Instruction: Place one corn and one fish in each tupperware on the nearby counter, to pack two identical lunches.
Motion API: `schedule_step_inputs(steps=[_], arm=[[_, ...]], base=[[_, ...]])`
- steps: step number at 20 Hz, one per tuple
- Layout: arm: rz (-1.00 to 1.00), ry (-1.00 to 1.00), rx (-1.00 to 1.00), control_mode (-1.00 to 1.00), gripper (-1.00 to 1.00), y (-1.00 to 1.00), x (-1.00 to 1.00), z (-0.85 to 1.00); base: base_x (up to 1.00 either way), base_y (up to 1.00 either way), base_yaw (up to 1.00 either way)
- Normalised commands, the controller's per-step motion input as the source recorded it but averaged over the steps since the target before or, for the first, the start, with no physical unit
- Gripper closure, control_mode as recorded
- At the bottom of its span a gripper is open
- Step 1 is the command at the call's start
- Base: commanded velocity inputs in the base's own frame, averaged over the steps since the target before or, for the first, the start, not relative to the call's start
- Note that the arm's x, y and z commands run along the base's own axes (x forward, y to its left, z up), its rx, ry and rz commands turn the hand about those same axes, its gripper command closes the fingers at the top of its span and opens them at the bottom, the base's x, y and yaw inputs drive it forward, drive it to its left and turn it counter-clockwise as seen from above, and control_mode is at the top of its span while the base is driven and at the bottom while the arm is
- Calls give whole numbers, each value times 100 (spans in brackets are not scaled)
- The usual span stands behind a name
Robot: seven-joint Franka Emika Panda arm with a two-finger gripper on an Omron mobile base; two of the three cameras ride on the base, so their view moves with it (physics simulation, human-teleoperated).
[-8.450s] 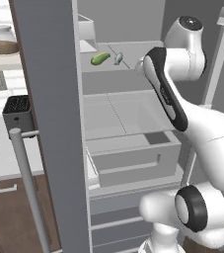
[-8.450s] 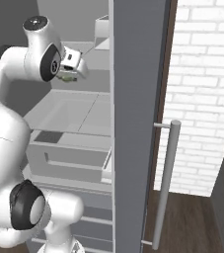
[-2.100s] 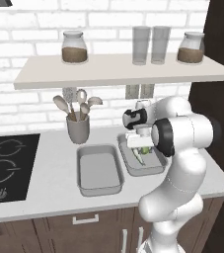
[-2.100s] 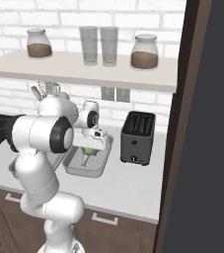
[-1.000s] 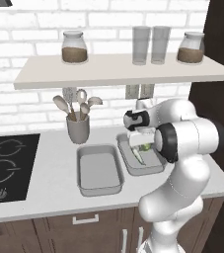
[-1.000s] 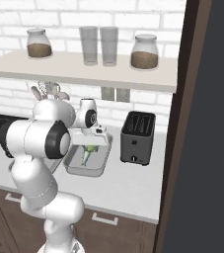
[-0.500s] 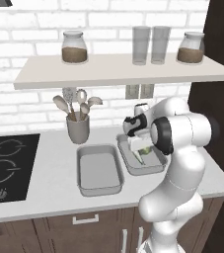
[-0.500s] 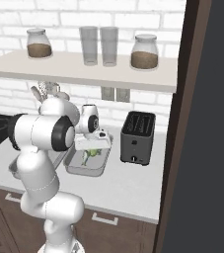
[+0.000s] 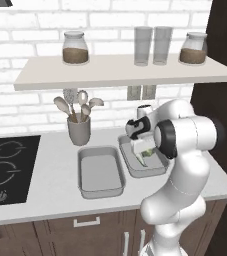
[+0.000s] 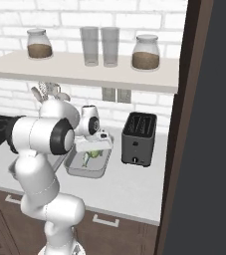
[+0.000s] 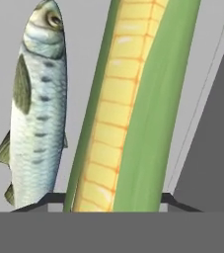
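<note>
Yellow kernels and green husk run up the hand view: the corn (image 11: 128, 104) lies lengthwise straight ahead of the gripper (image 11: 108, 197), its near end between the two dark fingertips (image 11: 37, 203). Just beside it, off one fingertip, lies the fish (image 11: 37, 106), roughly parallel to the corn; whether the two touch cannot be told. Both rest on the grey floor of the right-hand tupperware (image 9: 130, 167).

A second ago the hand sat low over this tray, and it has since stayed low while the jaws have eased slightly apart. They now stand at a moderate width around the cob's end; whether the pads press it or have let go cannot be told from these pictures. The slow widening reads as a release, so this tray likely now has its corn and its fish.

The other tupperware (image 9: 99, 172) sits off to the side of the jaws on the counter (image 9: 45, 190), its floor bare, so by this judgement half the packing is left.
</note>
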Motion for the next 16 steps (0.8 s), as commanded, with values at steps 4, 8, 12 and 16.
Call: schedule_step_inputs(steps=[4,8,12,16], arm=[[0,0,-8,-100,-100,3,-1,49],[0,0,-6,-100,-100,1,-12,47],[0,-6,0,-100,-100,0,-86,60],[0,-11,1,-100,-100,0,-100,34]], base=[[0,0,0],[0,0,0],[0,0,0],[0,0,0]])
